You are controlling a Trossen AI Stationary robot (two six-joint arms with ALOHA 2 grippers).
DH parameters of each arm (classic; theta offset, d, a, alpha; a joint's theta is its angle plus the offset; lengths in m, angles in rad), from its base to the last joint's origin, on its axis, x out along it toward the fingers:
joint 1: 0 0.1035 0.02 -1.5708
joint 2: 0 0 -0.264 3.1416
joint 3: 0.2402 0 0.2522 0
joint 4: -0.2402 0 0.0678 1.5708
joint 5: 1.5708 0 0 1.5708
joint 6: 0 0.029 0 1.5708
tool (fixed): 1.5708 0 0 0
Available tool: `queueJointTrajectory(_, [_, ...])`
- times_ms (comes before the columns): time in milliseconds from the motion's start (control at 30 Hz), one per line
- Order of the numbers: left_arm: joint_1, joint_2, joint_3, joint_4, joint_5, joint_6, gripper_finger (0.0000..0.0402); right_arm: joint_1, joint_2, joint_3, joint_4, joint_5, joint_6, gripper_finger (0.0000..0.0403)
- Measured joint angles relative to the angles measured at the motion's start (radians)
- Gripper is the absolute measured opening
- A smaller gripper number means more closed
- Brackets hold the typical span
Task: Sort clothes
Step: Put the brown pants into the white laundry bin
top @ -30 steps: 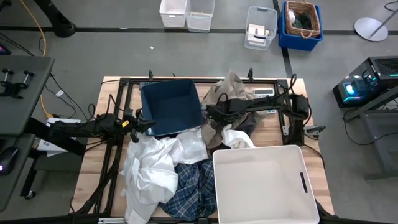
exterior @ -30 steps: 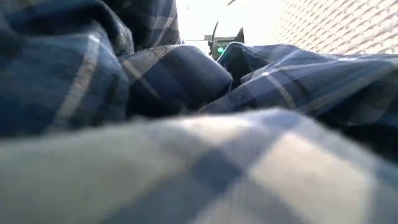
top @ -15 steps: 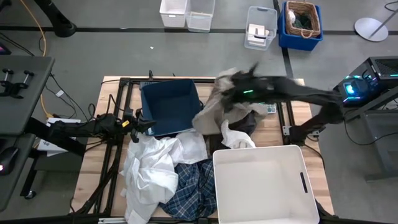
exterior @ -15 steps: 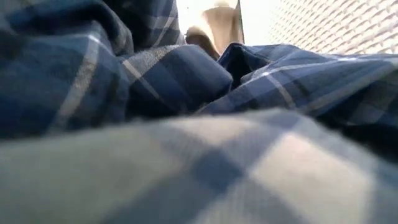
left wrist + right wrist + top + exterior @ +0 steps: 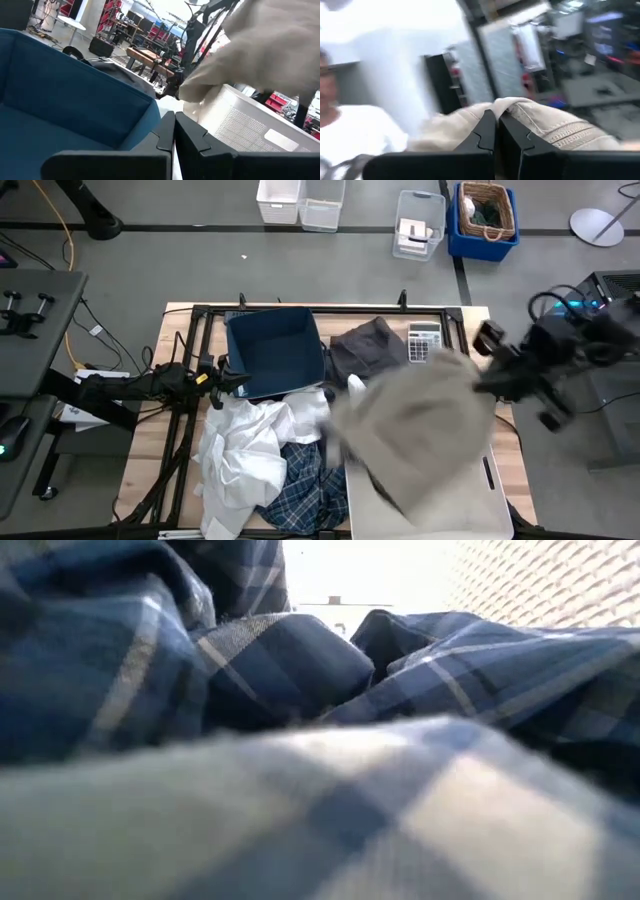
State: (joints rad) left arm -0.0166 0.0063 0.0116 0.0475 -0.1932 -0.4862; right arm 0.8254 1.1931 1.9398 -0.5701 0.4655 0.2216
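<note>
My right tool (image 5: pixel 494 131) was clamped on a fold of the beige garment (image 5: pixel 420 430), which billowed over the white bin (image 5: pixel 490 498) at the bench's near right corner: light, limp, best pinched at a seam. My left tool (image 5: pixel 174 135), pressed closed and empty, waited by the blue bin (image 5: pixel 272 350).

Overhead shot's evenly lit, soft shadows, but the beige-khaki piece (image 5: pixel 420 430) is motion-smeared around 4 o'clock. Low view's filled with out-of-focus plaid shirt (image 5: pixel 300 740), blown-out glare at 12. Right wrist view is streaky blur.
</note>
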Motion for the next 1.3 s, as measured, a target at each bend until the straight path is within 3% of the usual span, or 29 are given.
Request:
queueJointTrajectory(100, [0.0,0.0,0.0,0.0,0.0,0.0,0.0001,0.163,0.02,0.005,-0.04,0.134,-0.035,0.0])
queueJointTrajectory(200, [0.0,0.0,0.0,0.0,0.0,0.0,0.0001,0.281,0.039,0.003,-0.164,0.274,0.059,0.0])
queueJointTrajectory(333, [0.0,0.0,0.0,0.0,0.0,0.0,0.0001,0.362,0.045,0.005,-0.507,0.462,0.461,0.0])
queueJointTrajectory(433, [0.0,0.0,0.0,0.0,0.0,0.0,0.0001,0.365,0.066,-0.011,-0.895,0.497,0.863,0.0])
queueJointTrajectory(500, [0.0,0.0,0.0,0.0,0.0,0.0,0.0001,0.35,0.074,-0.058,-1.011,0.432,1.055,0.0])
queueJointTrajectory(633, [0.0,0.0,0.0,-0.001,0.0,0.0,0.0001,0.304,0.051,-0.262,-0.737,0.253,0.928,0.0])
queueJointTrajectory(800, [0.0,0.0,0.0,0.0,0.0,0.0,0.0,0.256,0.059,-0.511,-0.426,-0.061,0.859,0.0])
queueJointTrajectory(900, [0.0,0.0,0.0,0.0,0.0,0.0,0.0,0.233,0.059,-0.651,-0.301,-0.154,0.945,0.0])
queueJointTrajectory(1033, [0.0,0.0,0.0,0.0,0.0,0.0,0.0,0.188,0.064,-0.795,-0.129,-0.232,1.174,0.0014])
queueJointTrajectory(1167, [0.0,0.0,0.0,0.0,0.0,0.0,0.0,0.142,0.122,-0.82,0.0,-0.37,1.288,0.0063])
queueJointTrajectory(1300, [0.0,0.0,0.0,0.0,0.0,0.0,0.0,0.101,0.201,-0.708,0.031,-0.445,1.282,0.0128])
